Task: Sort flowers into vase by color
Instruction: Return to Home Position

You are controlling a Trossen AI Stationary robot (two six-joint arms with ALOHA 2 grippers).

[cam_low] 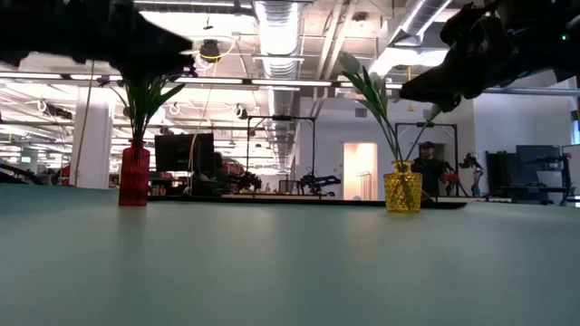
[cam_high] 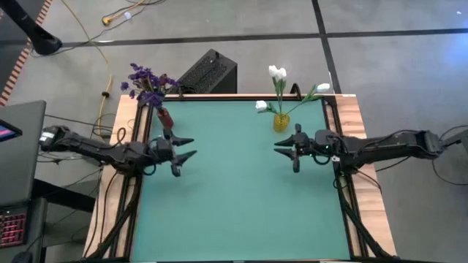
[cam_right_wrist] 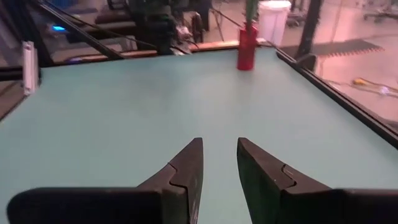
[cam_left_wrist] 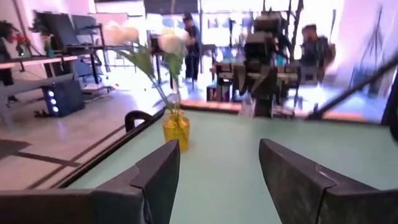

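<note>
A red vase (cam_high: 164, 117) stands near the far left of the green mat and holds purple flowers (cam_high: 150, 82). A yellow vase (cam_high: 281, 122) stands at the far right with white tulips (cam_high: 278, 72) in it, their stems leaning out over its rim. My left gripper (cam_high: 194, 147) hovers open over the mat's left side, just nearer than the red vase, pointing level toward the right. My right gripper (cam_high: 277, 149) faces it from the right, nearer than the yellow vase, its fingers (cam_right_wrist: 189, 163) a narrow gap apart with nothing between them. No red-pink tulips show.
The mat (cam_high: 241, 212) lies bare between the two grippers and toward the near edge. A black box (cam_high: 208, 73) sits beyond the far edge. Wooden borders with arm mounts flank the mat (cam_high: 358, 124). People stand in the room beyond the table (cam_low: 426, 163).
</note>
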